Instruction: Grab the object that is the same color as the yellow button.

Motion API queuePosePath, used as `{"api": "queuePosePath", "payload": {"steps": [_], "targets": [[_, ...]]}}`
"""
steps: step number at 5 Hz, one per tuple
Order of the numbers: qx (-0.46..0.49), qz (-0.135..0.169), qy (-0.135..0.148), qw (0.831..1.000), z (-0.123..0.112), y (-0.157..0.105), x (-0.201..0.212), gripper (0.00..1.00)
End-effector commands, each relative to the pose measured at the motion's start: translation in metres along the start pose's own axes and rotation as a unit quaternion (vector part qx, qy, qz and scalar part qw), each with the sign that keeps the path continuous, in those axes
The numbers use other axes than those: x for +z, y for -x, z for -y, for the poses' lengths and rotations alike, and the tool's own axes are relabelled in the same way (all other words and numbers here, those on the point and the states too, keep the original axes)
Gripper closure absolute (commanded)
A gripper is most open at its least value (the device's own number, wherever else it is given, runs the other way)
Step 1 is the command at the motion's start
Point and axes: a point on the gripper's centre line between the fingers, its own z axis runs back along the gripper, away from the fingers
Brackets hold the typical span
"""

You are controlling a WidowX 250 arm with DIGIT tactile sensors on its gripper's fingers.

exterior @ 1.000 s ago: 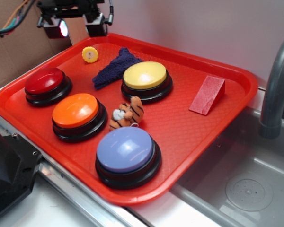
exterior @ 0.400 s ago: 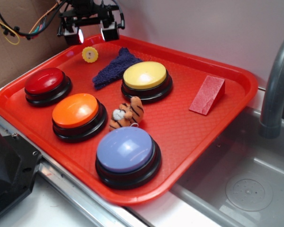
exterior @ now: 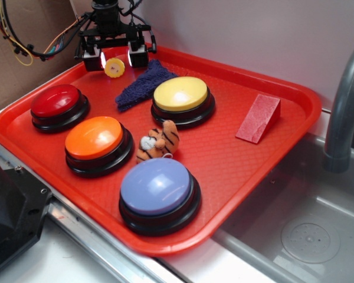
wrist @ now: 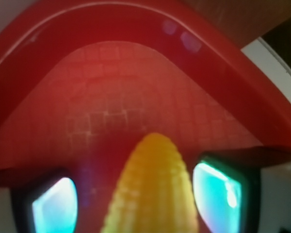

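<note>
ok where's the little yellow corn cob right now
In the exterior view the yellow corn cob sits at the tray's far left corner, between the open gripper's fingers, just left of the blue cloth.

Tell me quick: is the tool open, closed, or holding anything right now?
Tool: open, its two fingers either side of the small yellow toy corn cob at the red plastic tray's far corner; nothing gripped yet.
</note>
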Motion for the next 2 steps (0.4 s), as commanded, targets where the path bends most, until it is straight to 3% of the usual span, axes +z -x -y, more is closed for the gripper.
{"api": "queuePosePath", "payload": {"steps": [1,2], "targets": [[-0.021,0.001,0.031,0.999,-0.012,-0.001,-0.004,1.0],[-0.087,0.006,0.022,0.996,-0.016,0.012,0.035,1.0]]}}
